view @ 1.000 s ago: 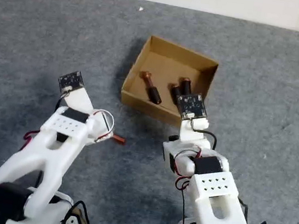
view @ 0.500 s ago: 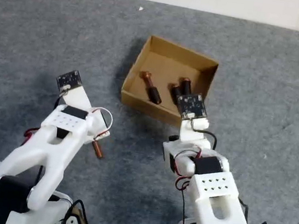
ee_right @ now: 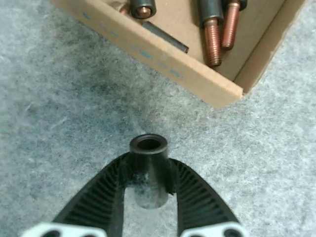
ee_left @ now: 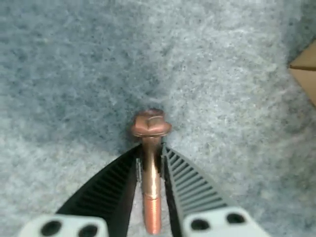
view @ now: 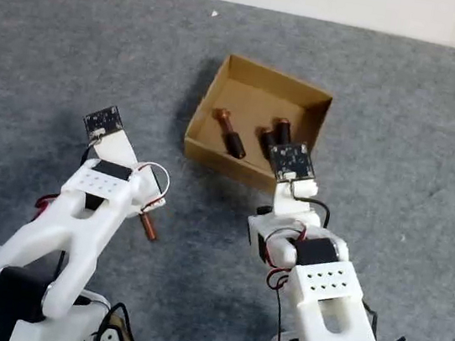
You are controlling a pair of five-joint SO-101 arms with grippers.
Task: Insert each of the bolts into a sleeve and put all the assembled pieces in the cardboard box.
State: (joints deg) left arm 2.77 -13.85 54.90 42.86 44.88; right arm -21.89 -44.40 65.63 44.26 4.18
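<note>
My left gripper (ee_left: 151, 150) is shut on a copper bolt (ee_left: 151, 124), clamped by the shank with the hex head sticking out past the fingertips over the grey carpet. From above, that bolt (view: 148, 226) pokes out beside the left arm (view: 97, 195). My right gripper (ee_right: 148, 160) is shut on a dark sleeve (ee_right: 148, 146), its open bore facing the camera, just short of the cardboard box (ee_right: 163, 64). The box (view: 217, 154) holds assembled pieces (view: 231, 135) (view: 275, 131), seen also as sleeved bolts (ee_right: 211, 29). The right arm (view: 308, 258) stands close to the box's near wall.
Grey carpet (view: 75, 47) covers the table all around. A pale strip (view: 319, 1) runs along the far edge. Open carpet lies between the two arms and to the left of the box.
The left wrist turned, swinging the held bolt from pointing right toward the box to pointing toward the near side, and drifted slightly left. The right arm has stayed still.
</note>
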